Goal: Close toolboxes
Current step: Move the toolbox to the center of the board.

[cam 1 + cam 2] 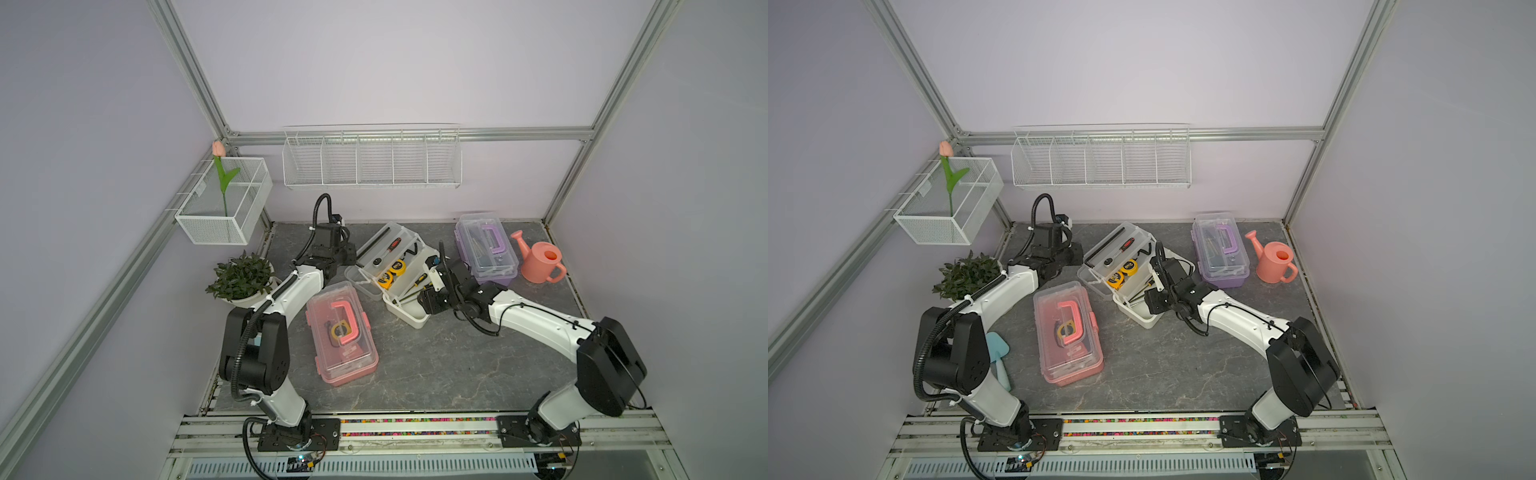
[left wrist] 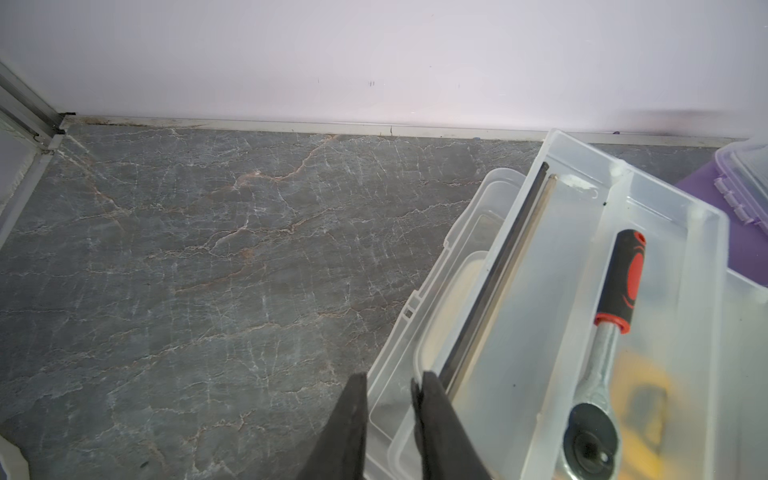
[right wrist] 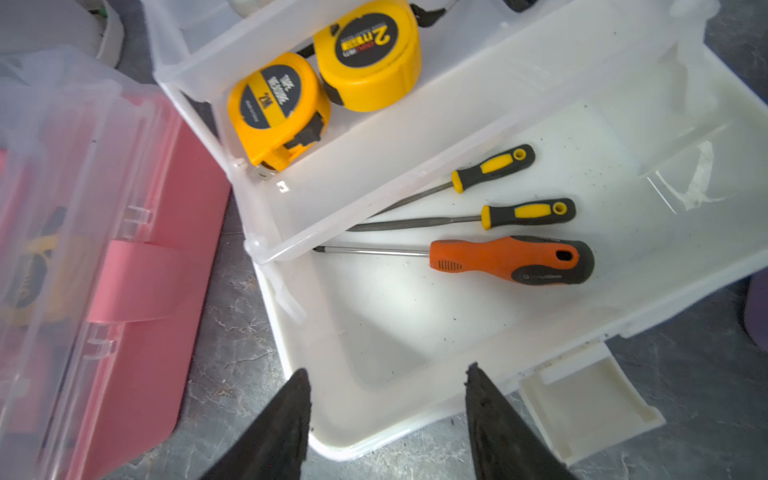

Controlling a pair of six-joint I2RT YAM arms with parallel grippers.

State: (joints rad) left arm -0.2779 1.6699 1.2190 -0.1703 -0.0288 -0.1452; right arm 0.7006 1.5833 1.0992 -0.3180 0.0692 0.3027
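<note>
Hazy contents inside pink toolbox point(image 1: 341, 334)

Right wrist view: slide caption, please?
Open right gripper at the open white toolbox, orange screwdriver and tape measures inside.

The centre toolbox point(image 1: 415, 320) sits centrally on the worktop point(image 1: 457, 365); tapes point(image 3: 278, 108) lie in its tray point(image 3: 353, 195), screwdrivers point(image 3: 511, 259) in its base point(image 3: 395, 324). The front toolbox point(image 1: 353, 372) lies before it, toward the left edge. The rear toolbox point(image 1: 494, 278) stands near the rear right corner, the can point(image 1: 540, 262) to its right. The plant point(image 1: 241, 276) sits at the left edge.
</note>
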